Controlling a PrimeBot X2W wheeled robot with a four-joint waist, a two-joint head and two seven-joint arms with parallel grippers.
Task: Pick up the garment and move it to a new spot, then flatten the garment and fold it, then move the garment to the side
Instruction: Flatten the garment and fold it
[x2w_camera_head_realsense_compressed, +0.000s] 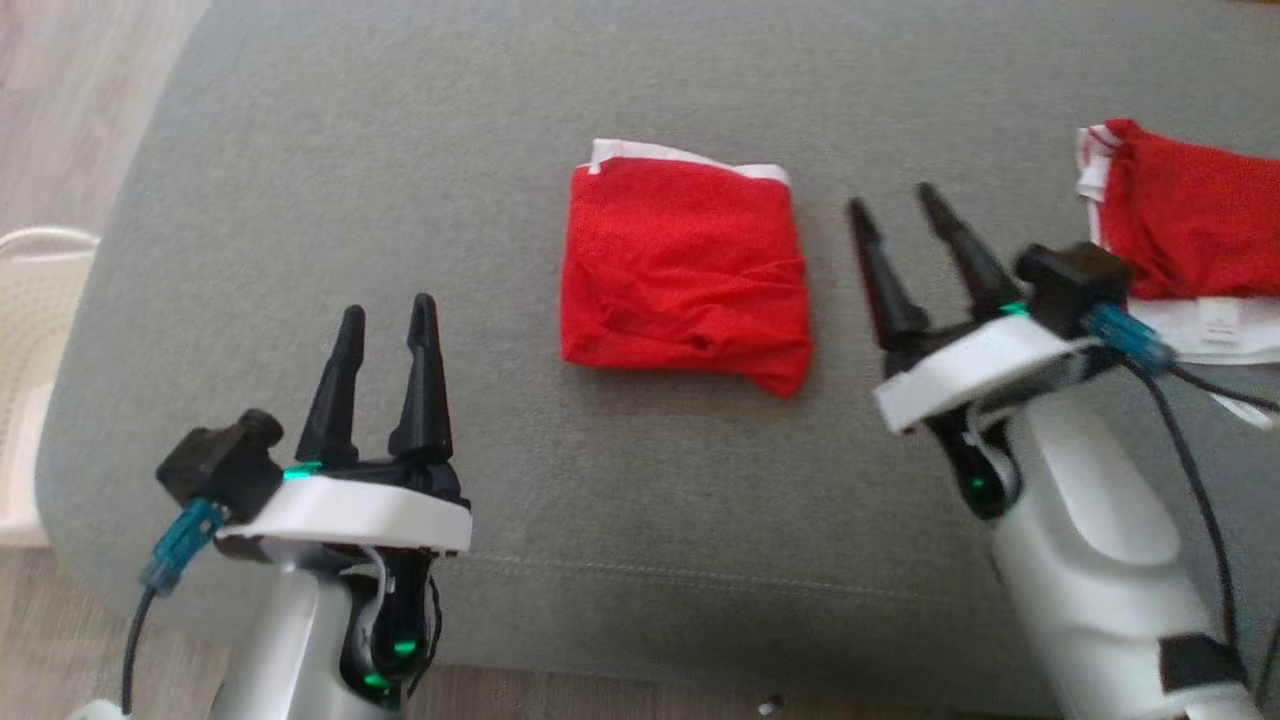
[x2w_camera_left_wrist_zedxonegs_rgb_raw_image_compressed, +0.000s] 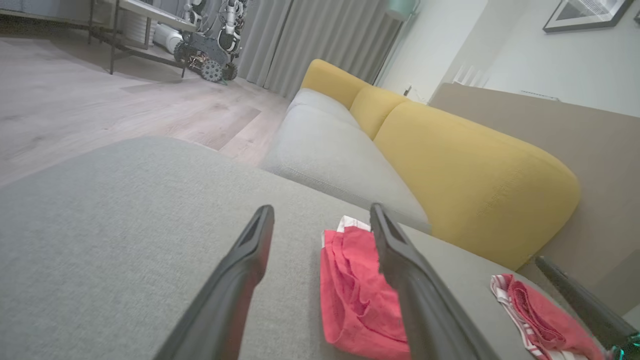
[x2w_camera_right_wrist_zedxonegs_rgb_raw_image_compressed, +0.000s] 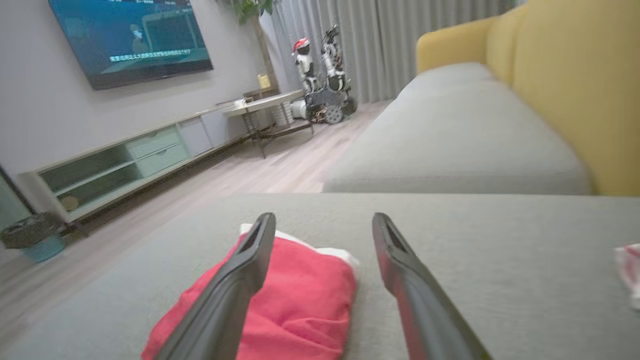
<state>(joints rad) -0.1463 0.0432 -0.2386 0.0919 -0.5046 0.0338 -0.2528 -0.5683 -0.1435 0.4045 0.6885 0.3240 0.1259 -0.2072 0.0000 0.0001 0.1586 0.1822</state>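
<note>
Garment (x2w_camera_head_realsense_compressed: 685, 270) looks like light, floppy cloth. Nearest, left pincer (x2w_camera_head_realsense_compressed: 388, 305) and right pincer (x2w_camera_head_realsense_compressed: 890, 197) hang wide and empty. Past them it lies folded mid-cushion (x2w_camera_head_realsense_compressed: 400, 150), so I'd pinch the thick folded edge.

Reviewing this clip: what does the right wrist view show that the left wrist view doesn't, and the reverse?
Right wrist view, not left: a wall-mounted TV, a long low cabinet under it and a bin on the floor. Left wrist view, not right: a framed picture on the wall and a brown panel behind the sofa. Both: the folded red garment lying on the grey cushion, the yellow backrest, curtains and another wheeled robot.
</note>
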